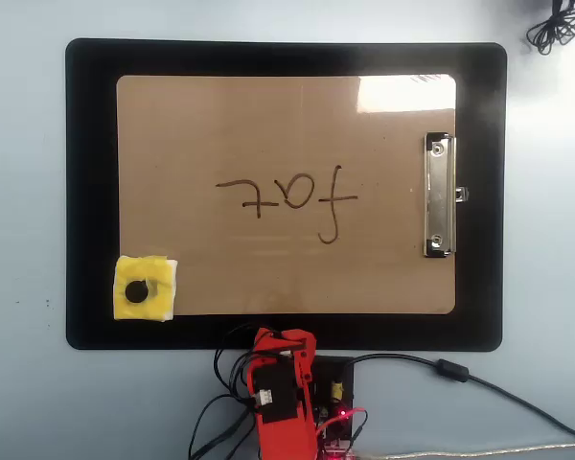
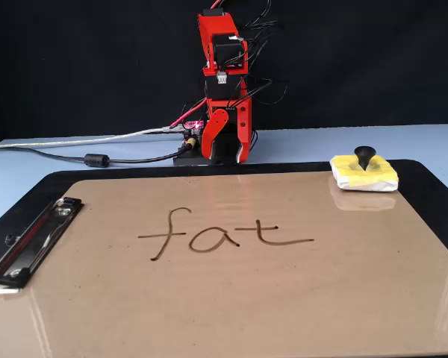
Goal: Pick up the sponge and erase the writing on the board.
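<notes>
Black mat [image 1: 91, 192] under board [image 1: 201, 125]; sponge [image 1: 145, 287] at corner.

Red arm folded upright, end effector [image 2: 231, 153] pointing down, jaws nearly together

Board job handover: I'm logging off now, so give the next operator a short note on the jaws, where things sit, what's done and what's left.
Gripper: folded down at the arm's base, off the board, holding nothing; whether the jaws are open is unclear.
Sponge: on the board's lower-left corner in the overhead view, partly over the black mat, dark knob on top.
Writing: "fat" mid-board, fully intact.
Clip: on the right short side in the overhead view.
Done: nothing.
Left: pick up the sponge, wipe off all the strokes.
</notes>
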Tool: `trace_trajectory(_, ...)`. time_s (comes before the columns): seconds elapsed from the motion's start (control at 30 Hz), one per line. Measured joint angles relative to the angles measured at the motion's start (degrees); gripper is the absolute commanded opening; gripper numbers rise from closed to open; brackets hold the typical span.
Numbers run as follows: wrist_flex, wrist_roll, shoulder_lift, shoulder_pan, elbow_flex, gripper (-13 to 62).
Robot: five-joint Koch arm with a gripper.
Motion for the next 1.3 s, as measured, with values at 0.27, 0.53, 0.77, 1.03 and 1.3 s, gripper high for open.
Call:
trace_trajectory(0.27, 0.00, 0.00, 0.00, 0.00, 0.00, 34.2)
trace_trajectory(0.53, 4.22, 0.09, 0.00, -0.97, -6.06, 34.2)
trace_trajectory(0.77, 0.00, 5.62, -2.11, -5.45, -34.10, 33.7)
trace_trajectory(1.03, -35.42, 4.57, -1.41, -38.50, -13.36, 33.3)
trace_trajectory(1.3, -93.78, 10.11, -19.69, -51.94, 2.02, 33.4)
